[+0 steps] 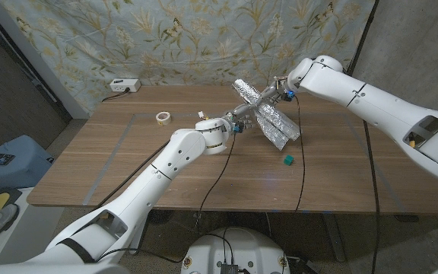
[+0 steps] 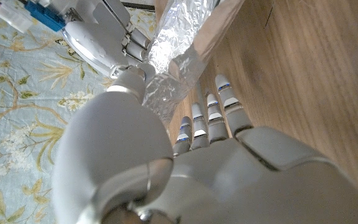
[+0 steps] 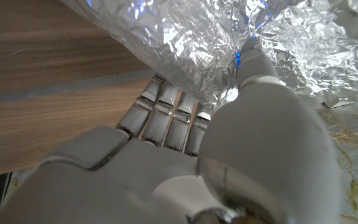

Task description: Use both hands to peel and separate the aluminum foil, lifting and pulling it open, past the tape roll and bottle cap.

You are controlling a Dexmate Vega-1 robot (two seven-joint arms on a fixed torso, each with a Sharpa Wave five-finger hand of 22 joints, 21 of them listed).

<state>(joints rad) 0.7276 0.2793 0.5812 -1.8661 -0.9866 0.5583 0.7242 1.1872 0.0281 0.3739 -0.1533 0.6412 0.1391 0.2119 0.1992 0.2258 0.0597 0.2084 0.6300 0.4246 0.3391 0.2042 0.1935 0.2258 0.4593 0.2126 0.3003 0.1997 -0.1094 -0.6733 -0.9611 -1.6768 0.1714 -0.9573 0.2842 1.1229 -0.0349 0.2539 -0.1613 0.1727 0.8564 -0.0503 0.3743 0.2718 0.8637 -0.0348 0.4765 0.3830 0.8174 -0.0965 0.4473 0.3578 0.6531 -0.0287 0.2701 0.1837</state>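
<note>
Aluminum foil (image 1: 268,114), raised above the counter (image 1: 128,164) toward one o'clock of centre, pinched by the right robot hand (image 1: 280,90). Advisable: draw the layers apart evenly, avoiding tears, away from the tape roll (image 1: 163,117).

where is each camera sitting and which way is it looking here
Head view: fixed on the head, looking down the table at both arms, foil, tape roll.
Left wrist view: behind the left hand, facing foil.
Right wrist view: behind the right hand, facing foil.
All share the foil.
</note>
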